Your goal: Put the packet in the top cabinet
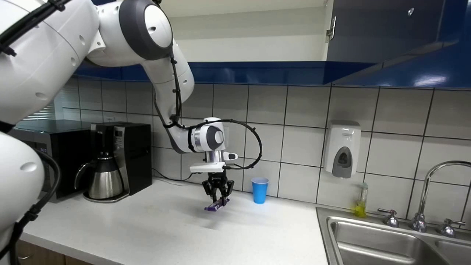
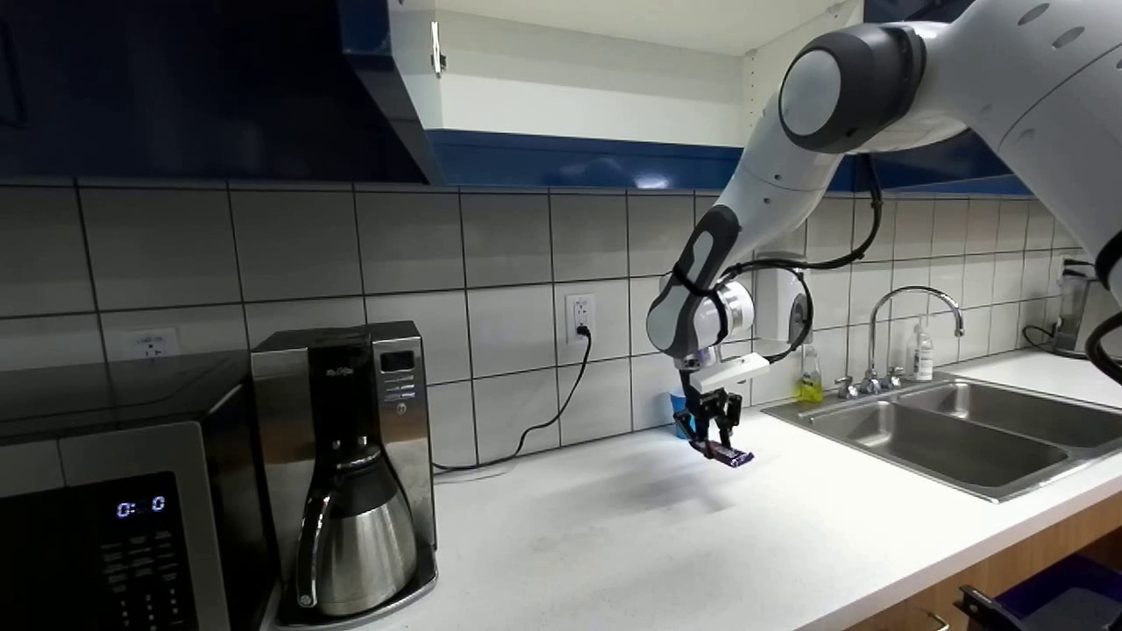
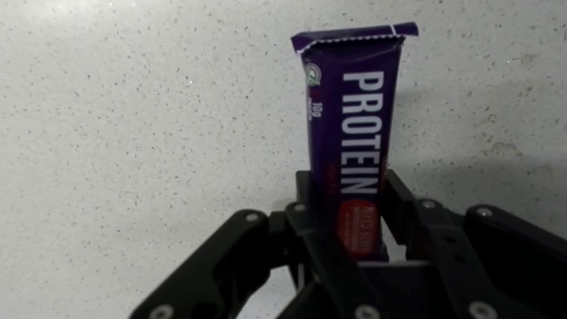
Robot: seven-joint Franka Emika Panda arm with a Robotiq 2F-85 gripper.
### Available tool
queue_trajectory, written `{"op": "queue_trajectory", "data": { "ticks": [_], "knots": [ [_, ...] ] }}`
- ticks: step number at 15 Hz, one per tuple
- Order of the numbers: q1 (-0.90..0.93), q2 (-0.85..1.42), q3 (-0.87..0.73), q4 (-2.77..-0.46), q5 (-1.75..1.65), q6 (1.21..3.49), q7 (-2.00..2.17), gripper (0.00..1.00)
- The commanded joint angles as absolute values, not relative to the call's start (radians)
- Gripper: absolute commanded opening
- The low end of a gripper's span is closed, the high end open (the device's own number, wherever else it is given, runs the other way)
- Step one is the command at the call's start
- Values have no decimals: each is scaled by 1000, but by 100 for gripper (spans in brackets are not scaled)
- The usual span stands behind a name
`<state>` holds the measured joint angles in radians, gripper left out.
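The packet (image 3: pixel 354 115) is a dark purple bar wrapper marked PROTEIN. It also shows in both exterior views (image 1: pixel 212 208) (image 2: pixel 731 456). My gripper (image 3: pixel 347 188) is shut on its sides, nearer one end, and the far end sticks out beyond the fingertips. In the exterior views the gripper (image 1: pixel 219 200) (image 2: pixel 711 438) points down and holds the packet roughly level, a little above the white counter, with a shadow below. The top cabinet (image 1: pixel 254 49) (image 2: pixel 587 101) is above the counter, its white interior showing and its dark blue door (image 1: pixel 382 29) swung open.
A blue cup (image 1: pixel 260 191) stands close to the gripper by the tiled wall. A coffee maker (image 1: pixel 139 158) and a microwave (image 2: pixel 105 517) stand at one end. A sink (image 1: pixel 375 239), faucet (image 1: pixel 427 184) and soap dispenser (image 1: pixel 343 149) are at the other. The cabinet's blue lower edge (image 1: pixel 257 72) overhangs the counter.
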<state>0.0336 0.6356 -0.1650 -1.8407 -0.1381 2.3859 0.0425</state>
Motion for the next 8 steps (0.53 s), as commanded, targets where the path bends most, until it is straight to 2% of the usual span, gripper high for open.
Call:
{"op": "queue_trajectory", "data": {
  "ticks": [1, 8],
  "knots": [
    [-6, 569, -116, -1903, -160, 2395, -61, 16],
    [-22, 533, -77, -1966, -116, 2508, -72, 16]
  ]
}}
